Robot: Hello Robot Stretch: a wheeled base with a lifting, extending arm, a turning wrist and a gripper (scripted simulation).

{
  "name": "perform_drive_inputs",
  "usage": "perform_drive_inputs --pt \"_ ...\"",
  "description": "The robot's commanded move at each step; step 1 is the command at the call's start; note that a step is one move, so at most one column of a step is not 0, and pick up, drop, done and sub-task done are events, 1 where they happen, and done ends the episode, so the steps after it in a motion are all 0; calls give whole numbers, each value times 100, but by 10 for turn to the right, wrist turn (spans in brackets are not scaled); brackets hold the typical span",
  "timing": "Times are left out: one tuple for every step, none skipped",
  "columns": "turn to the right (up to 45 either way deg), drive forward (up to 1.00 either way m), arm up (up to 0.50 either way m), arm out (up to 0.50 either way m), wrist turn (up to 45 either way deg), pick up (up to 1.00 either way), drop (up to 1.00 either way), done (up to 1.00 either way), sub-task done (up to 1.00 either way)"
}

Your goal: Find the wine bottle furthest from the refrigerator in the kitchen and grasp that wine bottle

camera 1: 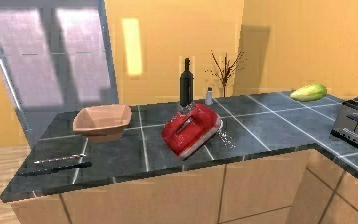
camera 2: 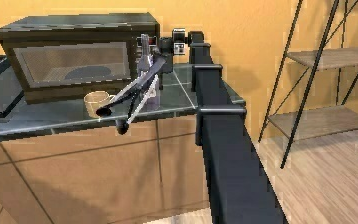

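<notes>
The dark tiled countertop (camera 1: 277,118) runs across the forward view above pale wood cabinets and turns a corner at the right, with yellow walls behind it. In the arm side view, a big dark microwave (camera 2: 72,58) sits on the countertop, and a metal shelf unit (camera 2: 337,58) stands on the wood floor at the right. The arm (camera 2: 222,140) rises as a dark bar from the bottom edge to the counter's end.

On the counter in the forward view, a bulky red object (camera 1: 190,131) lies near the middle, a salmon-pink bowl (camera 1: 100,121) sits to its left, and a toaster (camera 1: 353,122) is at the right edge. A yellow-green vegetable (camera 1: 309,92) rests by the far wall.

The wine bottle (camera 1: 186,82) stands upright at the back of the counter against the wall, behind the red object. It is tall and nearly black, with a slim neck. Just to its right are a small pale bottle (camera 1: 209,96) and a vase of bare twigs (camera 1: 225,72).

The gripper (camera 2: 117,117) slants down over the counter's front edge, with a tan round cup (camera 2: 97,100) close by. Its fingers are spread apart and it holds nothing.
</notes>
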Motion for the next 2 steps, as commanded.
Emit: perform_drive_inputs --pt "0 0 0 0 450 0 0 0 0" --pt "0 0 0 0 450 0 0 0 0"
